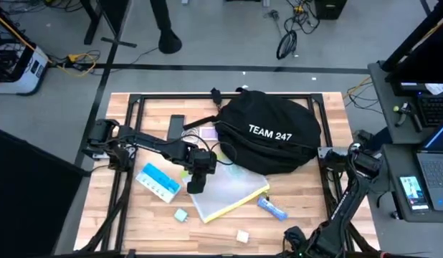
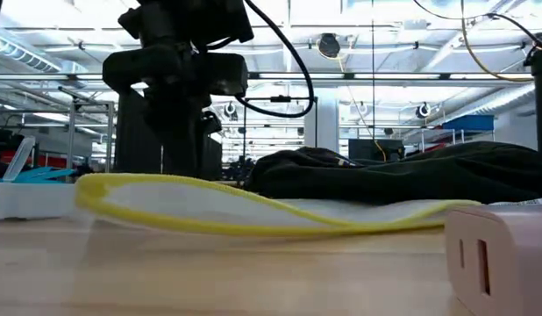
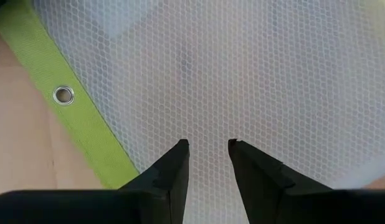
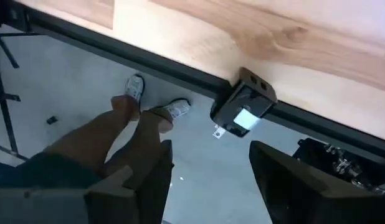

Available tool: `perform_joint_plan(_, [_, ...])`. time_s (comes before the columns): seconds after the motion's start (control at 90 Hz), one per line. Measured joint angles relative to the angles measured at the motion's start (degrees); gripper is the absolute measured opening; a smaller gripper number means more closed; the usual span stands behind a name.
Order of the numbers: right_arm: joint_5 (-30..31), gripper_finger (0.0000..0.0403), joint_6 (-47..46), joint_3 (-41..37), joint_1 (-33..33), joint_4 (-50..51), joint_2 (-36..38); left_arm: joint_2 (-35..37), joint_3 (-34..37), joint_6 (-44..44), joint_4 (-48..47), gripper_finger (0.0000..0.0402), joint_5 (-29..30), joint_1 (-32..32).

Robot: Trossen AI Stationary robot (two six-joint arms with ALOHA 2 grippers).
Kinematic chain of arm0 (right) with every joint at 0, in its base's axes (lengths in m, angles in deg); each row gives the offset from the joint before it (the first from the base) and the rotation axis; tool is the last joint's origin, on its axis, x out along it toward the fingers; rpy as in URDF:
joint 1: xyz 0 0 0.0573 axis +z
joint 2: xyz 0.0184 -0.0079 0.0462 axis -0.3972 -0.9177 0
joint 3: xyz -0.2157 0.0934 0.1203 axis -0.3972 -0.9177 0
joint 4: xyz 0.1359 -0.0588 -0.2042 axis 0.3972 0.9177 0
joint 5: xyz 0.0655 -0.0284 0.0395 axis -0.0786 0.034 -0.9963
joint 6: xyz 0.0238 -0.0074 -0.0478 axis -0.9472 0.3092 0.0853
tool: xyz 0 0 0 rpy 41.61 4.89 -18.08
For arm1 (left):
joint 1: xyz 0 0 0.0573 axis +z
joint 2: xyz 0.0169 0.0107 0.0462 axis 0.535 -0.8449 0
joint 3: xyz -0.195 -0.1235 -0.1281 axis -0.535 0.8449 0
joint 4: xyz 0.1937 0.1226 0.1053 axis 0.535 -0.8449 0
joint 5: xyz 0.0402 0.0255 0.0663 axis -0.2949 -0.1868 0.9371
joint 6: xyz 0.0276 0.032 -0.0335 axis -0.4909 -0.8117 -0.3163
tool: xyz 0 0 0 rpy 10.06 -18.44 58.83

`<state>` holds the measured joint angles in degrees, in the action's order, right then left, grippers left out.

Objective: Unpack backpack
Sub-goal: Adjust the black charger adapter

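The black backpack with white "TEAM 247" lettering lies on the table's far right part; the low view shows it as a dark mound. A white mesh pouch with yellow-green trim lies flat in front of it. My left gripper points straight down over the pouch's left part, its fingers a little apart with only mesh showing between them. My right gripper hangs open off the table's near right edge, over the floor. My left gripper's fingertips stand right at the pouch's white mesh face, coming from above and a short way in from the trimmed edge with the eyelet. Whether they touch the mesh, I cannot tell. The pouch lies flat on the table.
Left of the pouch is a blue-and-white box, with a small teal item nearer. A blue packet and a white cube lie near the front. A black flat item sits just left of the backpack. A person's legs are beside the table.
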<state>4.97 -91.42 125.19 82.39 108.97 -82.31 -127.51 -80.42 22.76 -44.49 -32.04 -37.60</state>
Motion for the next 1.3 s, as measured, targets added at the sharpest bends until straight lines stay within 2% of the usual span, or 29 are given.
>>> perform_joint_plan(0.256, [-1.4, 0.02, -0.1, 0.0, 0.0, 5.7, 0.0, 0.0, 0.0, -0.2, 0.0, 0.0106, 0.0, 0.0])
perform_joint_plan(0.633, [-2.5, 0.02, 0.1, 0.0, 0.0, -2.0, -4.6, 0.1, 0.0, -1.6, -0.1, 0.0106, 0.0, 0.0])
perform_joint_plan(1.156, [-4.8, 0.02, 1.5, 0.2, -2.1, 1.9, -10.8, 0.1, 0.0, -4.6, -0.1, 0.0106, 0.0, 0.0])
perform_joint_plan(1.3, [-7.1, 0.0169, 4.5, 0.3, -2.7, 0.3, -11.2, 0.1, 0.0, -4.6, -0.1, 0.0106, 0.1, 0.0])
